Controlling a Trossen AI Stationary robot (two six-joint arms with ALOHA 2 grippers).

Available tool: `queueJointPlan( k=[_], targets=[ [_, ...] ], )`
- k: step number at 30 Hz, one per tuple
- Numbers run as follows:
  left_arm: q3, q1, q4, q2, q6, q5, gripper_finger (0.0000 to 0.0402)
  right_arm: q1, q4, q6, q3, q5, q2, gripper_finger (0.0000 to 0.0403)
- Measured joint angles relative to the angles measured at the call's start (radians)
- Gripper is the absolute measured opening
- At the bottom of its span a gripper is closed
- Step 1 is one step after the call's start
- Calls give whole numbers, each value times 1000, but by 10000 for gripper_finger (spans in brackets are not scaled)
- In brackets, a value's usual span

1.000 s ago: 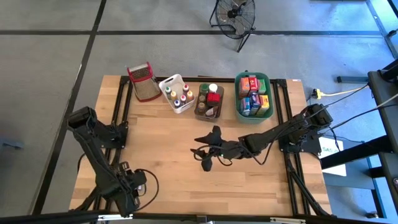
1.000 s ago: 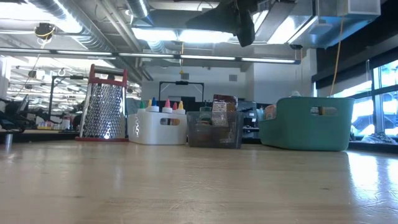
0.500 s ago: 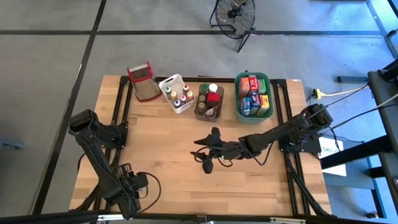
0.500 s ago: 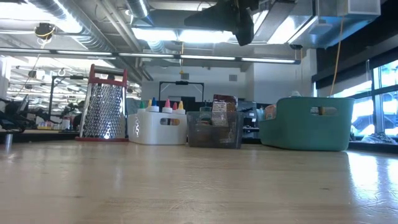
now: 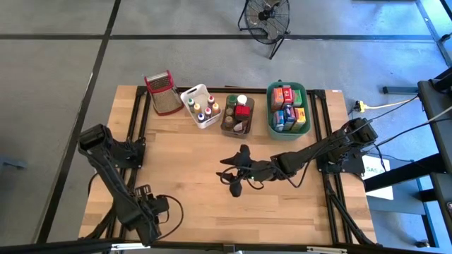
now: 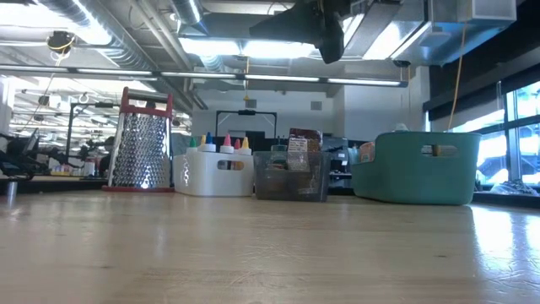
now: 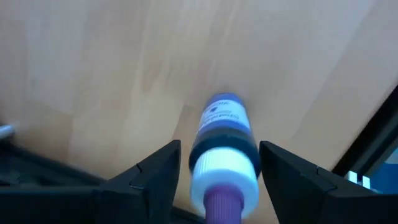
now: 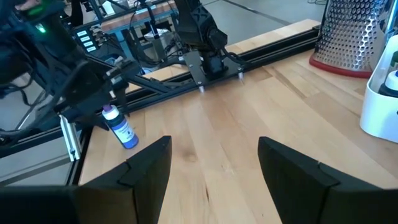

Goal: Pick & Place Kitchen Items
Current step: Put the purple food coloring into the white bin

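The table [image 5: 191, 183] held the tubs at its far edge. The left hand [image 7: 217, 177], at the table's near left corner, was lowering, still open, over a small purple-capped bottle [image 7: 222, 146]. The right hand [image 8: 211, 165] hung open above the table's middle. A loose grip could drop the bottle.

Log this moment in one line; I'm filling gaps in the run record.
left gripper: open, lowering over purple-capped bottle | right gripper: open, empty, mid-table | bins: far edge

You looked straight down on the desk [image 5: 205, 169]; your low camera sat level, sharing the grater [image 6: 140, 150].
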Motion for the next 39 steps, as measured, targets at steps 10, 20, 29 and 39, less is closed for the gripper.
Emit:
queueJointPlan(
  k=[10,20,29,39],
  targets=[
    [-72,0,127,0,59,0,212,0,0,-2,0,0,0,242],
    [-73,0,124,0,92,-18,196,0,0,-6,0,0,1,242],
    [-73,37,128,-1,147,-15,140,26,-5,-6,0,0,13,242],
    [-50,138,118,0,310,4,141,55,9,-70,0,0,12,242]
  ],
)
